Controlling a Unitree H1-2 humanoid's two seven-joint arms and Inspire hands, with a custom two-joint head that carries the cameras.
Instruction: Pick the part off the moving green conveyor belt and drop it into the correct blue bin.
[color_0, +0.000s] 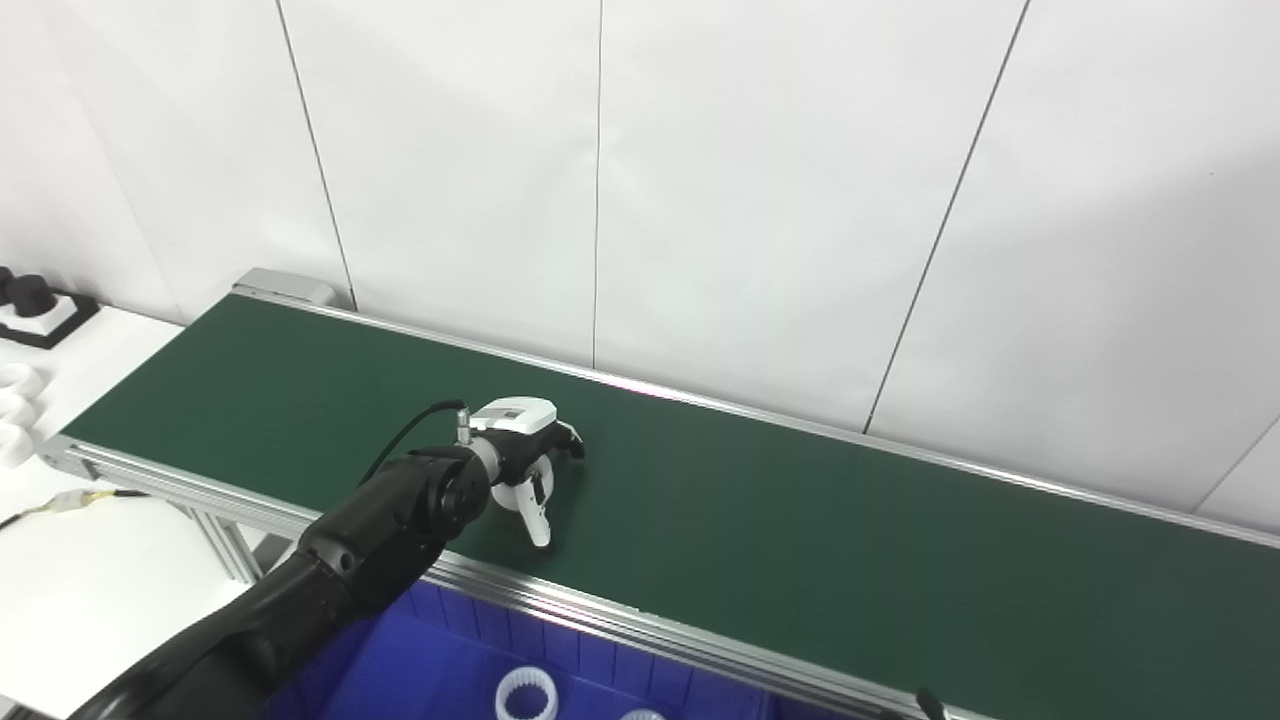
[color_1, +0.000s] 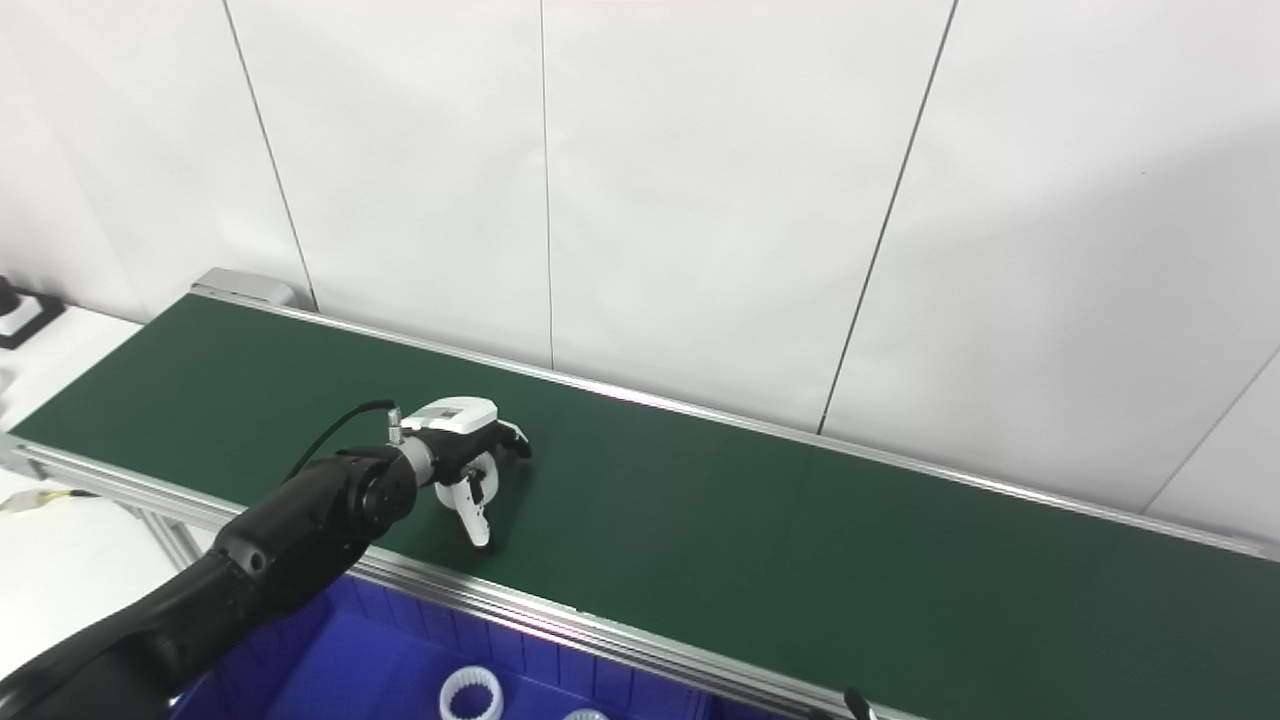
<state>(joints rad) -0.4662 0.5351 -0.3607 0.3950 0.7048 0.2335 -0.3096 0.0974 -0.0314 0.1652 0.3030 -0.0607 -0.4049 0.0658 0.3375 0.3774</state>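
The left robot hand (color_0: 525, 462) hovers over the green belt (color_0: 800, 520), fingers apart and empty. White ring parts (color_0: 526, 697) lie in the near blue bin (color_0: 400, 660).

Left arm (color_0: 330, 570): glossy black, rounded shell. Black cable (color_0: 405, 440) loops to a metal wrist plug. Left robot hand (color_0: 520, 455): white back, black-and-white fingers.

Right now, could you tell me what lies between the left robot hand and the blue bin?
In both views, the left robot hand and blue bin are separated by green belt and its metal rail.
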